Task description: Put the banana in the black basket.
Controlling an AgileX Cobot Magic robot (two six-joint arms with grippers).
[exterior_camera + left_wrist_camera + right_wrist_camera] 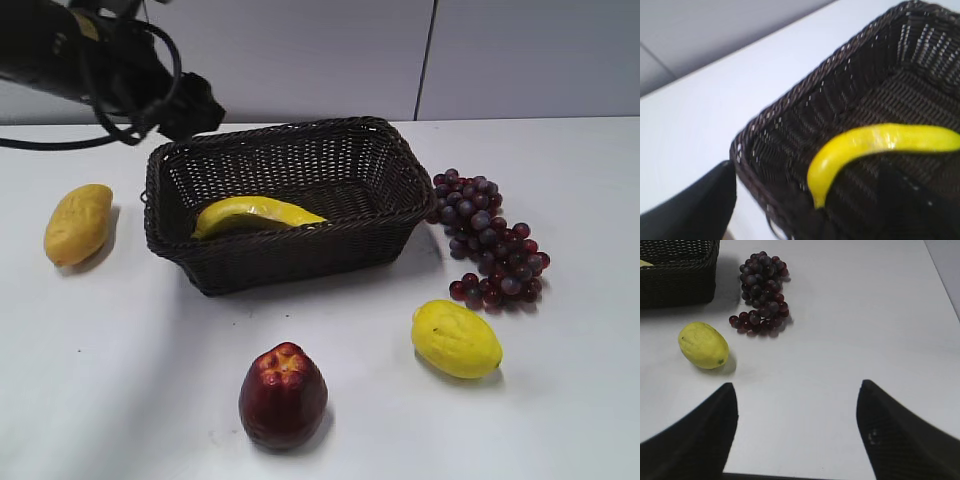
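Observation:
The banana (pixel 258 213) lies inside the black basket (pixel 290 262), along its near wall, touching no gripper. In the left wrist view the banana (pixel 875 142) curves across the basket's floor below the braided rim (pixel 790 100). My left gripper (pixel 195 108) hangs above the basket's back left corner, open and empty; only its left finger shows clearly in the left wrist view (pixel 795 170). My right gripper (pixel 796 390) is open and empty over bare table, out of the exterior view.
A stubby orange-yellow fruit (pixel 78 223) lies left of the basket. Dark red grapes (pixel 490 238) (pixel 760 290) lie to its right. A plump yellow lemon-like fruit (pixel 456 338) (pixel 703 345) and a dark red fruit (pixel 283 394) lie in front.

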